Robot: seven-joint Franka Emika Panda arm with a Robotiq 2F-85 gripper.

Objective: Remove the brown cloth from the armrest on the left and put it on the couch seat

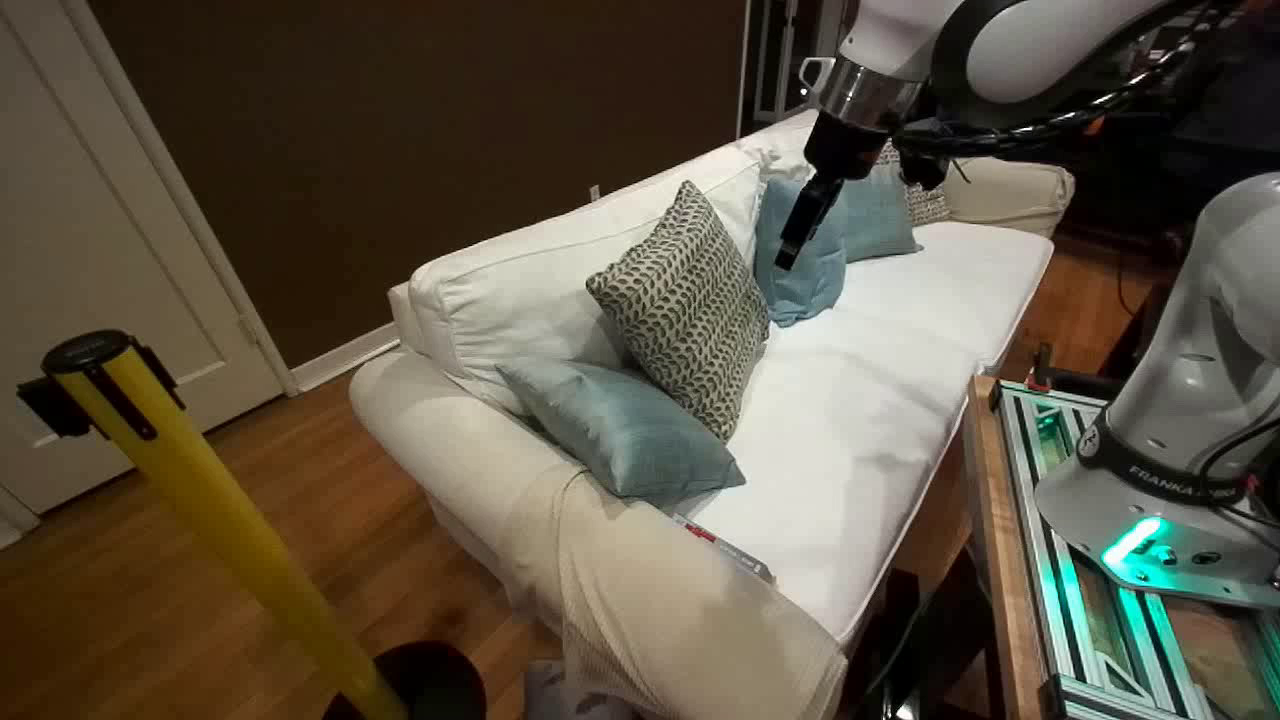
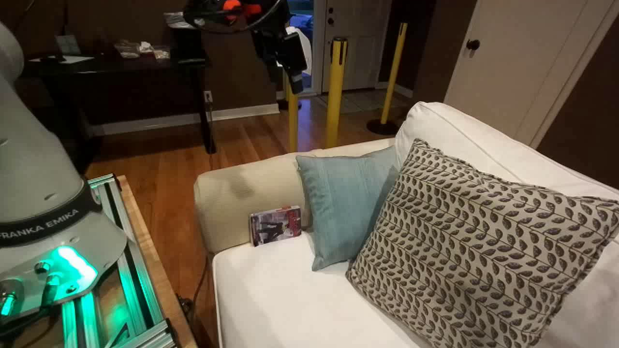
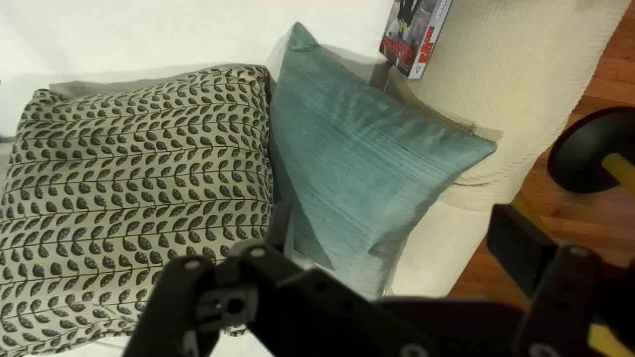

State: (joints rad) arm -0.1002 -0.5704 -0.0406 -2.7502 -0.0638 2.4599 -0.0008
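The brown cloth (image 1: 670, 600) lies draped over the front part of the armrest (image 1: 430, 415) and hangs down its outer side. It also shows in an exterior view (image 2: 254, 186) and at the upper right of the wrist view (image 3: 521, 64). The bare armrest shows below the cloth in the wrist view (image 3: 431, 248). The couch seat (image 1: 850, 390) is white and flat; it also shows in an exterior view (image 2: 271, 290). My gripper (image 3: 399, 233) is open and empty, in the air above the couch and apart from the cloth; it also shows in both exterior views (image 1: 790, 255) (image 2: 296, 86).
A teal cushion (image 3: 347, 144) leans against the armrest beside a grey patterned cushion (image 3: 139, 188). A boxed disc case (image 2: 275, 225) stands against the cloth on the seat. More teal cushions (image 1: 870, 215) sit farther along. A yellow post (image 1: 210, 520) stands outside the armrest.
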